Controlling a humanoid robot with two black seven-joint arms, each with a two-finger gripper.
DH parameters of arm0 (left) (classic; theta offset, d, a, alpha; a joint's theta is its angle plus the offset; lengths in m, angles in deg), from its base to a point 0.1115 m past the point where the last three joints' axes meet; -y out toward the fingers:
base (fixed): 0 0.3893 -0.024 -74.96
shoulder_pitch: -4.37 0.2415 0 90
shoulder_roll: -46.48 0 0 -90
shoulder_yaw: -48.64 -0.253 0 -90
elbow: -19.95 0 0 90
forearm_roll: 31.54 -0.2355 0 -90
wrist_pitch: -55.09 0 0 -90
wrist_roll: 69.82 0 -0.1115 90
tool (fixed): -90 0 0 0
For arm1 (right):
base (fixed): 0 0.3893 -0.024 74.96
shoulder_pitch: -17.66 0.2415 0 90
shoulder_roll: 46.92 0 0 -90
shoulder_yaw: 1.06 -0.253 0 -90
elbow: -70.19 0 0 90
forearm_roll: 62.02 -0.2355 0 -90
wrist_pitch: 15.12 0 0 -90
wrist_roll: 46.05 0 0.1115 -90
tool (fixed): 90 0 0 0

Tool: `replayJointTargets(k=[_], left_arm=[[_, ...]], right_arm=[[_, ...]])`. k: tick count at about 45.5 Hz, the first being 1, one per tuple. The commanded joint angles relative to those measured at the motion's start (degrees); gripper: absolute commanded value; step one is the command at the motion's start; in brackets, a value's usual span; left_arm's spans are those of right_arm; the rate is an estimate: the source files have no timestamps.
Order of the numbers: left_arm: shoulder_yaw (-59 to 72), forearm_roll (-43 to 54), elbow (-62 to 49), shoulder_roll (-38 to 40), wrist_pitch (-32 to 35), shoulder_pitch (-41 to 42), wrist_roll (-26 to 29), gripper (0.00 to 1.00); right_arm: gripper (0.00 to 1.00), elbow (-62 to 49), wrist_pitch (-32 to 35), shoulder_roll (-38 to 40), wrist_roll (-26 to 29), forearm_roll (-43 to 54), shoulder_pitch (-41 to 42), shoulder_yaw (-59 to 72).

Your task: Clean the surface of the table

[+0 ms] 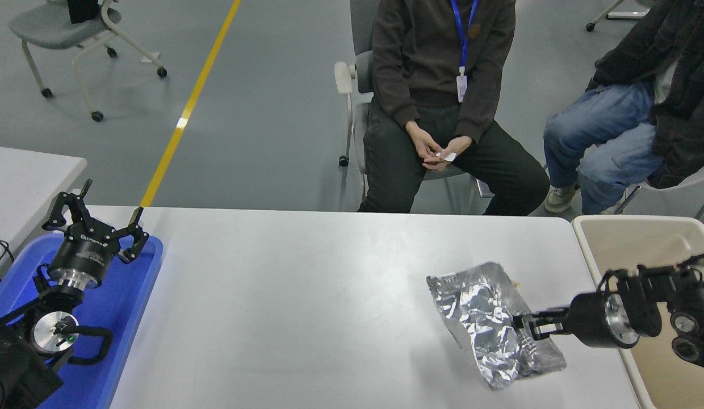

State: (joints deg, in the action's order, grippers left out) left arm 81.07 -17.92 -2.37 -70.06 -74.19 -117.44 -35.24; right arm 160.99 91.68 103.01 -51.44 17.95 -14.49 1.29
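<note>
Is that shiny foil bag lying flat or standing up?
Neither: the crumpled silver foil bag is held up over the table surface.

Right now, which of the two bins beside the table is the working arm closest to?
The beige bin at the table's right end. The right gripper reaches across it to the foil bag; the blue tray sits under the parked left gripper.

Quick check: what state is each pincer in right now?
Left pincer: open, empty, above the blue plastic tray.
Right pincer: closed on the crumpled silver foil bag.
</note>
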Motion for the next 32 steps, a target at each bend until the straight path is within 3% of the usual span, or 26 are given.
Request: replayJointTargets(k=[1, 32], left_arm=[[0.0, 0.0, 0.0, 0.0, 0.0, 0.0, 0.1, 1.00], [0.0, 0.0, 0.0, 0.0, 0.0, 0.0, 0.1, 1.00]], right_arm=[[0.00, 5.0, 4.3, 8.1, -0.1, -3.0, 6.0, -0.2], [0.00, 7.3, 16.2, 18.4, 0.0, -8.3, 21.1, -2.4]])
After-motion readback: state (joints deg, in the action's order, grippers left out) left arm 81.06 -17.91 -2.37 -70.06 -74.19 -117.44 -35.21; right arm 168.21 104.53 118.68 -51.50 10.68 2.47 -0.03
